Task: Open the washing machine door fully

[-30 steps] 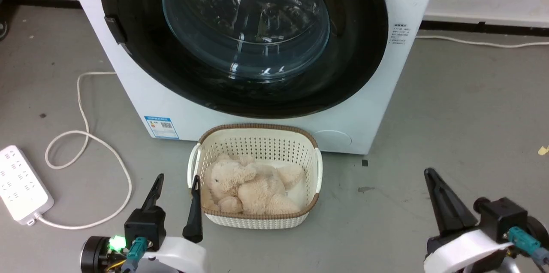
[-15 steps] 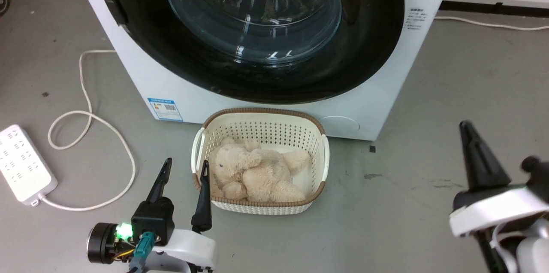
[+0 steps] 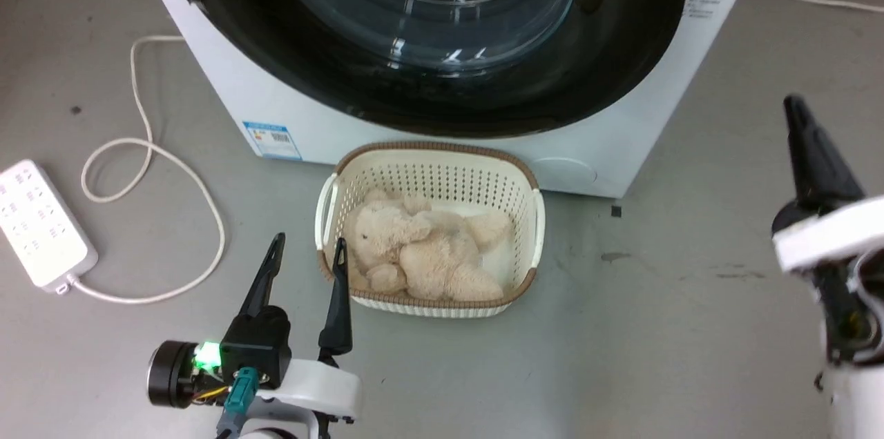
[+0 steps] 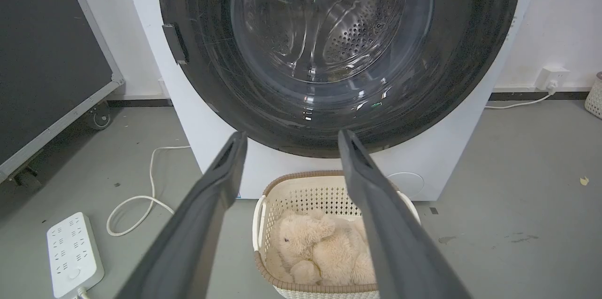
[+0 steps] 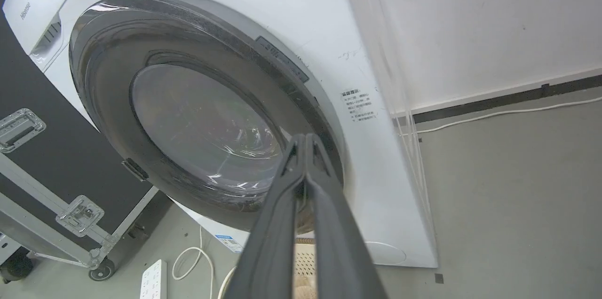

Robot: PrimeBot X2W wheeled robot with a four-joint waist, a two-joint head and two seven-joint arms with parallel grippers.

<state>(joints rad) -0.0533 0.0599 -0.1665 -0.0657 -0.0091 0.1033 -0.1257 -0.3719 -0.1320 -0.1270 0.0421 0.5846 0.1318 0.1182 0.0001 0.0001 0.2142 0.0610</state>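
Head view: washing machine door (image 3: 425,32) closed, untouched.

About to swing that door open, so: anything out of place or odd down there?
A cream perforated plastic basket holding a beige plush toy stands close below the shut glossy black round washing machine door; a white cable loops loose nearby.

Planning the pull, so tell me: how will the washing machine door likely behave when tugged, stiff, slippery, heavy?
The washing machine door is probably rigid: a glossy black ring around bulging glass, so it should swing, not flex. Its gloss suggests slippery faces; the small handle tab looks the surest purchase. Nearly machine-wide, it likely feels heavy.
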